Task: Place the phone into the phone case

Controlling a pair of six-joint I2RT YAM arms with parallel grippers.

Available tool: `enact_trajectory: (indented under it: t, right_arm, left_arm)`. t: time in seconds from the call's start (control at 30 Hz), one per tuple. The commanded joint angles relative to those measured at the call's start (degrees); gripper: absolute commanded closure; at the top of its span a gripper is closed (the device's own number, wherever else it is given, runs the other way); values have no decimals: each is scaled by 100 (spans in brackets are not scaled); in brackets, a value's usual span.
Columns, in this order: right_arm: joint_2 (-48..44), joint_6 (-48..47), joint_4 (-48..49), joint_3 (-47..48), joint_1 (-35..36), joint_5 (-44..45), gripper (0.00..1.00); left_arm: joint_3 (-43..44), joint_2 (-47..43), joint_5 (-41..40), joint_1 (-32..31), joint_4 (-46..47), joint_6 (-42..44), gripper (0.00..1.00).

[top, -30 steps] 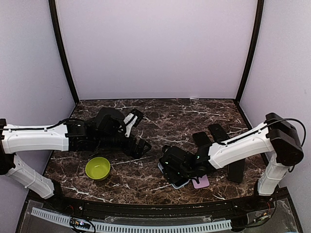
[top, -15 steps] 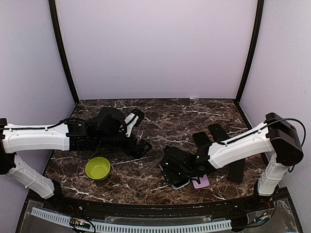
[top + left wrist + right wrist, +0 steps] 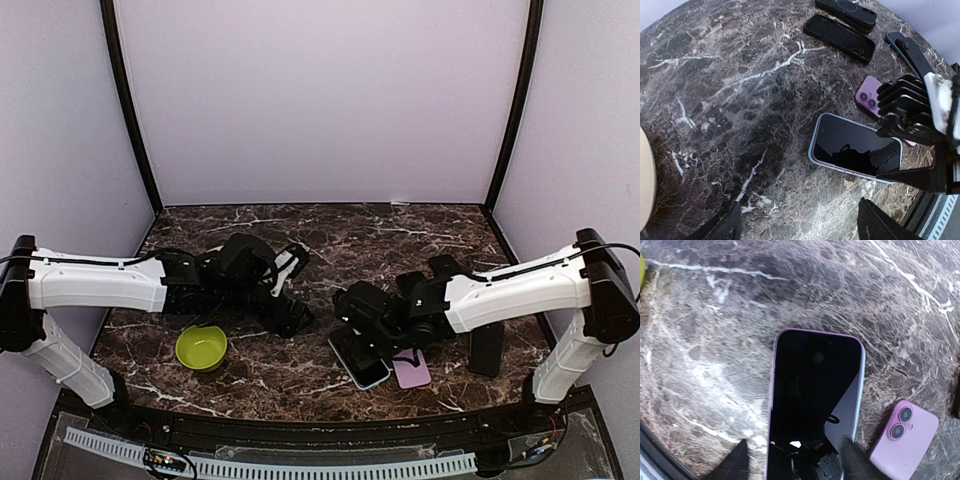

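My right gripper [image 3: 795, 457] hangs spread over the screen-up phone [image 3: 815, 385], seemingly poised to grasp. At its ten o'clock, my left gripper [image 3: 801, 227] waits, open too.

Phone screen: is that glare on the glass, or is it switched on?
Right wrist view: the phone looks off, its black glass mirroring dark shapes and one small bright glint near the bottom edge. Left wrist view: similar dark reflections, no glare. Top view: too small to tell.
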Motion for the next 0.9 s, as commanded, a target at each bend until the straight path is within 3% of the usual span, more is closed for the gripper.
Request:
enact_trajectory:
  t: [0.0,0.07,0.23,0.37,0.47,0.6,0.73,0.87]
  right_arm:
    - [289,53,-46,255,272,-18,58]
    - [596,106,-187,433,377,240,64]
    - [1113,196,-132,426,473,508,66]
    - [1352,562,-281,269,471,702,79]
    - [1421,807,-431,98,469,686,83]
    - [1405,1021,-869,-36,471,749,84]
    - [1350,981,-955,-263,487,359,72]
    - [1325,998,-1342,-242,612,451,70]
  left_arm:
    - [-88,81,362,8,41,-179,19]
    - [-187,29,347,8,156,-206,19]
    - [-221,-8,181,8,140,-145,19]
    - [-197,27,118,8,65,-92,19]
    - [-188,25,76,8,80,-57,19]
    - [-133,30,12,16,27,29,19]
    - [-58,28,-37,27,-55,106,19]
    - [-24,7,-70,47,-114,152,19]
